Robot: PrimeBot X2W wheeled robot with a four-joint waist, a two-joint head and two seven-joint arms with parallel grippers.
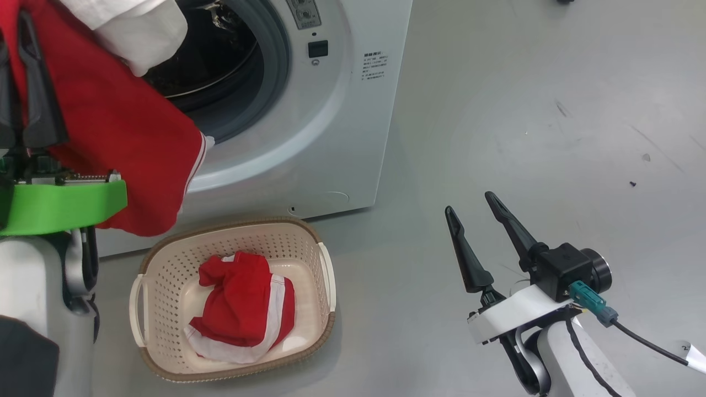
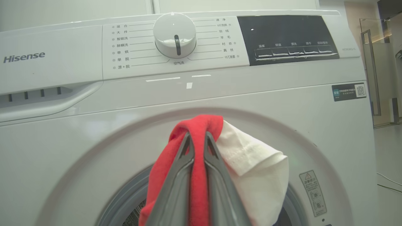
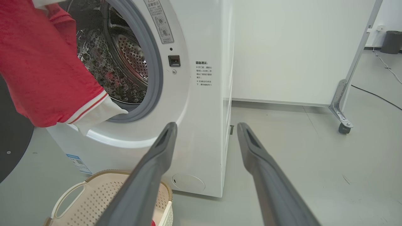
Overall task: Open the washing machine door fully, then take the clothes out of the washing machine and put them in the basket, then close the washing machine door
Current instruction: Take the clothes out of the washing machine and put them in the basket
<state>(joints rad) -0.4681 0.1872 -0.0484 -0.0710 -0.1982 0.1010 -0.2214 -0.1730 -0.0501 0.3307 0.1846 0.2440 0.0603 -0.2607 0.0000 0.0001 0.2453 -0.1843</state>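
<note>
washing machine door [image 3: 12, 141] mostly past the edge; drum mouth [image 1: 231, 82] half behind clothes [image 1: 121, 138]

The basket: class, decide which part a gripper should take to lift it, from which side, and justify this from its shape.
Probably the white handle on the side of the basket nearer the right gripper, approached from that side across the floor. It is a thin loop standing off the perforated wall, so one finger could slip behind it; that gripper is open and holds nothing.
</note>
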